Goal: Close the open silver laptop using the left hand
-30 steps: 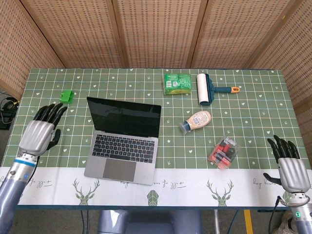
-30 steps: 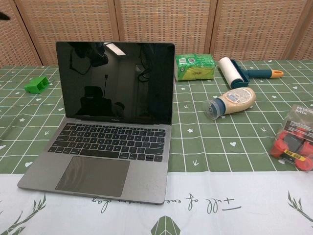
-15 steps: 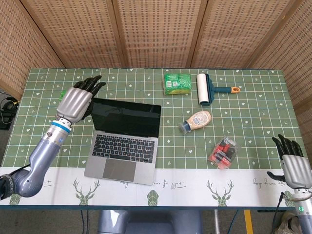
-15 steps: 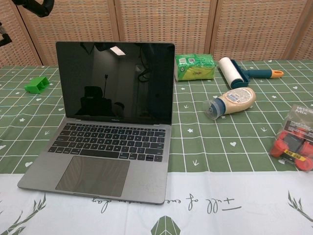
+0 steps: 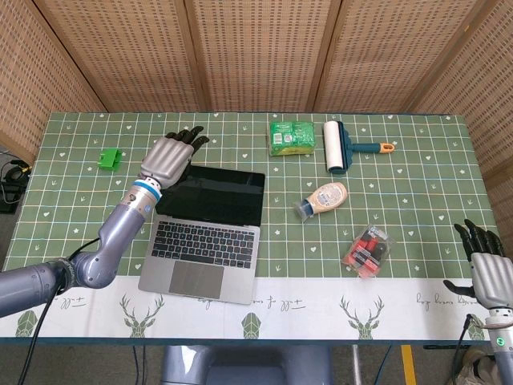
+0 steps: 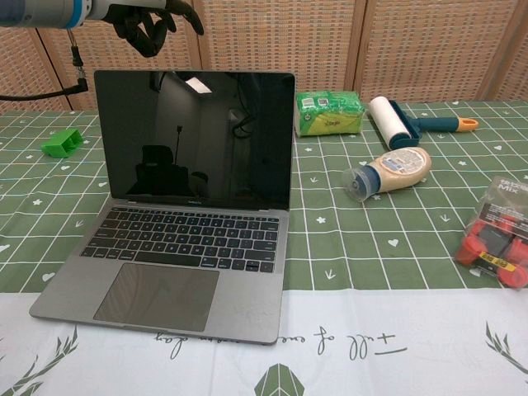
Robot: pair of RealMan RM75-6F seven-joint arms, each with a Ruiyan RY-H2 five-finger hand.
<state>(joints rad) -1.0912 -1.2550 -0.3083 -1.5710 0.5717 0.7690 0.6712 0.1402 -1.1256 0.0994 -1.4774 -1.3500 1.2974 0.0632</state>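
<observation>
The silver laptop stands open on the green checked cloth, its dark screen upright and facing me. My left hand hovers above the screen's top left corner, fingers apart and holding nothing. In the chest view the left hand shows just over the lid's upper edge, its dark fingers curling down, apart from the lid. Open and holding nothing, my right hand hangs off the table's near right corner.
A green block lies at the far left. Behind the laptop to the right are a green sponge pack and a lint roller. A sauce bottle and a red packet lie right of the laptop.
My left hand has swung from the table's left side to above the laptop lid's top left corner. The right hand drifted slightly down and right. The laptop has not moved.
</observation>
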